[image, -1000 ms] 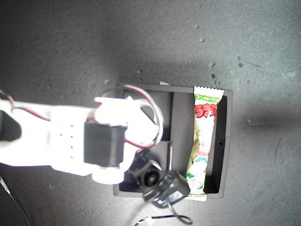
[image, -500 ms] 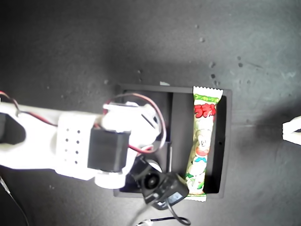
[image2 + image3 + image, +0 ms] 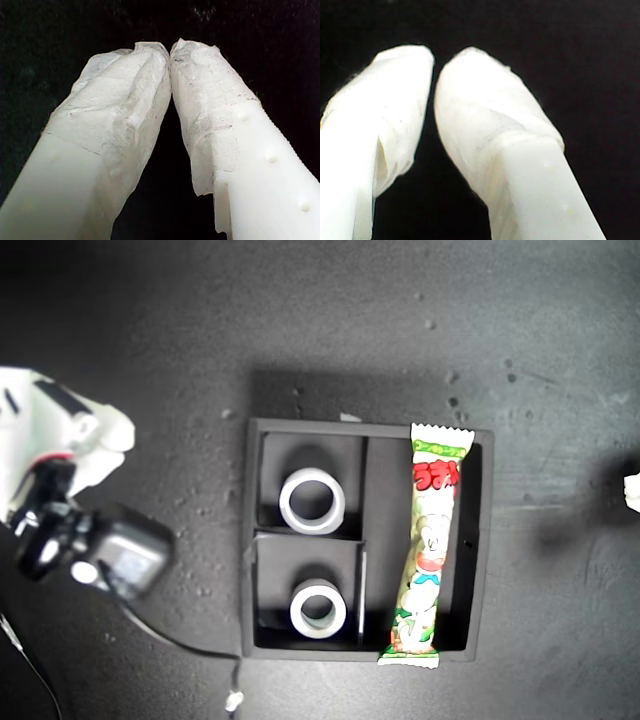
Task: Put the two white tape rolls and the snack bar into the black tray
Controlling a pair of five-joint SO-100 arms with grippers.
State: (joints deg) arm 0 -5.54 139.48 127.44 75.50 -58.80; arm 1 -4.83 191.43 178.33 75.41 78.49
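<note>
The black tray [image 3: 474, 540] lies at the middle of the exterior view. One white tape roll [image 3: 312, 501] lies flat in its upper small compartment, and the second white tape roll [image 3: 318, 608] in the lower one. The snack bar [image 3: 430, 545] lies along the long compartment, both crimped ends overlapping the tray's rim. My first gripper [image 3: 170, 50] is shut with nothing between its taped fingers, over dark ground. My second gripper [image 3: 434, 57] is likewise shut and holds nothing. Neither wrist view shows the tray.
An arm [image 3: 60, 455] with its black wrist camera [image 3: 120, 555] and a trailing cable sits at the exterior view's left, well off the tray. A small white piece of another arm [image 3: 632, 490] shows at the exterior view's right edge. The dark mat surrounds the tray.
The arm that hung over the tray's small compartments has pulled back to the exterior view's left, uncovering both tape rolls. The white piece at the right edge has drawn further out.
</note>
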